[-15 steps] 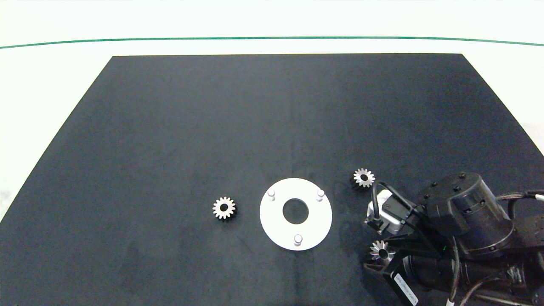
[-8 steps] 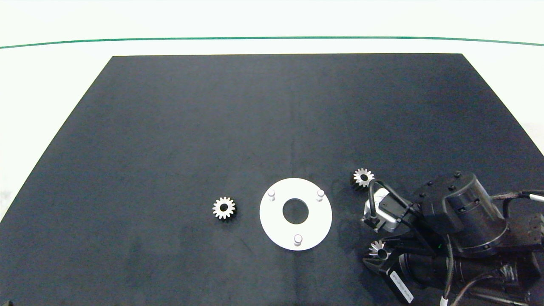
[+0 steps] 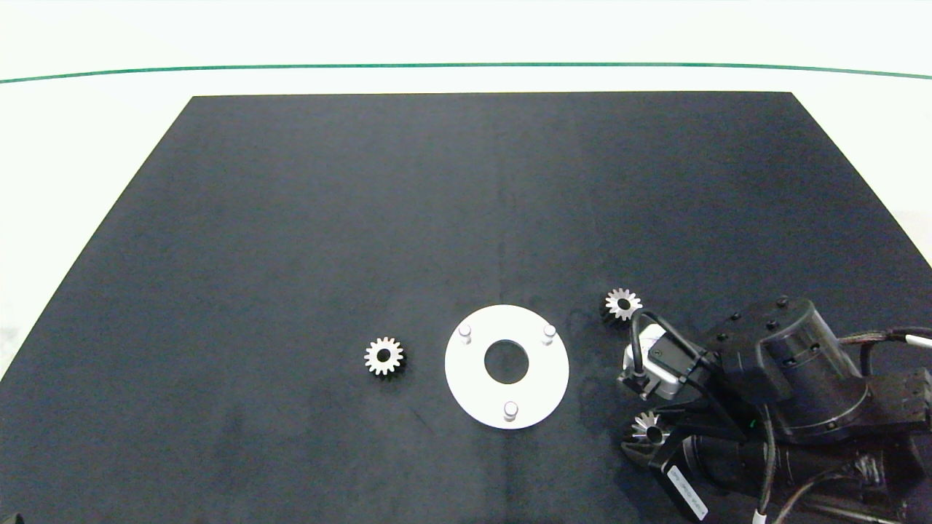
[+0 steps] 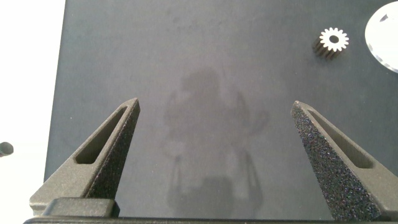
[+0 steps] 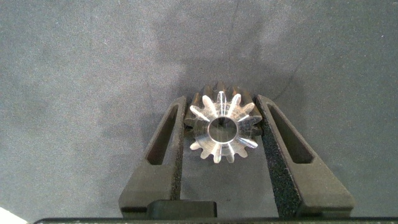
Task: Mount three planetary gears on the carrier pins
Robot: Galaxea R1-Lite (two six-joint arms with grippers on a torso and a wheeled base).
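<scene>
Three silvery planetary gears show in the head view. One gear lies left of the white disc. Another gear lies to the disc's right, a little farther back. The third gear sits between the fingers of my right gripper, low over the mat at the front right; both pads press its teeth. The carrier pins stand bare on the disc. My left gripper hangs open over bare mat, off to the left of the left gear.
A black mat covers the table, with a white border and a green line beyond it. The right arm's bulk fills the front right corner. The disc's edge shows in the left wrist view.
My right gripper has closed further on the gear between its fingers. The other gears and the disc have not moved.
</scene>
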